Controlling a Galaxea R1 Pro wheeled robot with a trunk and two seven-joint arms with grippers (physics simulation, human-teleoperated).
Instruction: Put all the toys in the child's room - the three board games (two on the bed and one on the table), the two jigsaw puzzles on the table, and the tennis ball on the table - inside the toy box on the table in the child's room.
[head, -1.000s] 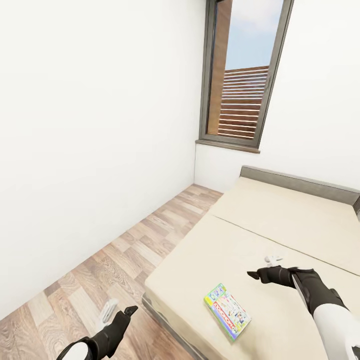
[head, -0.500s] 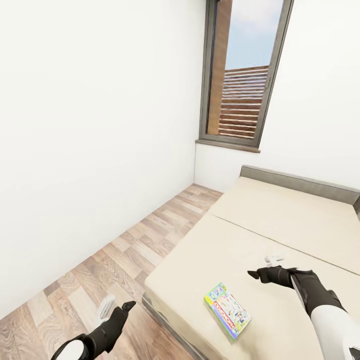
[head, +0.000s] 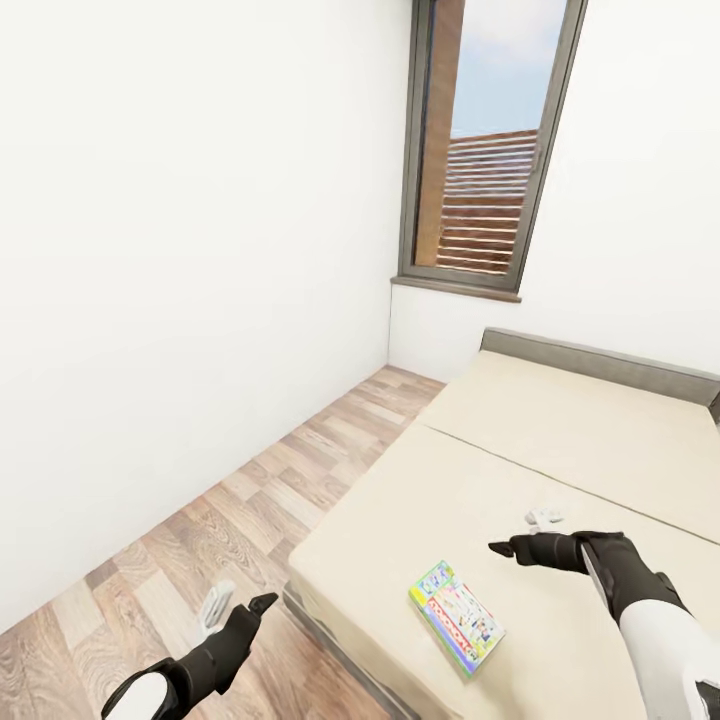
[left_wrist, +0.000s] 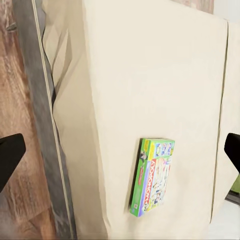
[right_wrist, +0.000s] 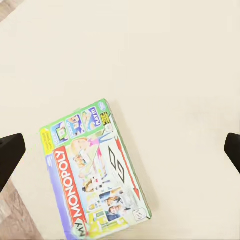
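Note:
One board game (head: 455, 618), a flat green box with red "Monopoly" lettering, lies on the beige mattress of the bed (head: 560, 440) near its front corner. My right gripper (head: 520, 532) hovers open over the mattress, just beyond and to the right of the box. The right wrist view looks straight down on the box (right_wrist: 95, 172), with the fingertips (right_wrist: 10, 152) spread wide on either side. My left gripper (head: 238, 605) hangs open over the wood floor, left of the bed's edge. The box (left_wrist: 152, 176) also shows in the left wrist view. The toy box and table are out of view.
A white wall (head: 180, 300) runs along the left, and a strip of wood plank floor (head: 260, 500) lies between it and the bed. A tall dark-framed window (head: 485, 150) stands at the back. The bed's dark grey frame (head: 330, 640) edges the mattress.
The right gripper has edged slightly left above the mattress. The left arm has shifted a little, with its fingertips slightly higher in view. The board game has stayed in place.

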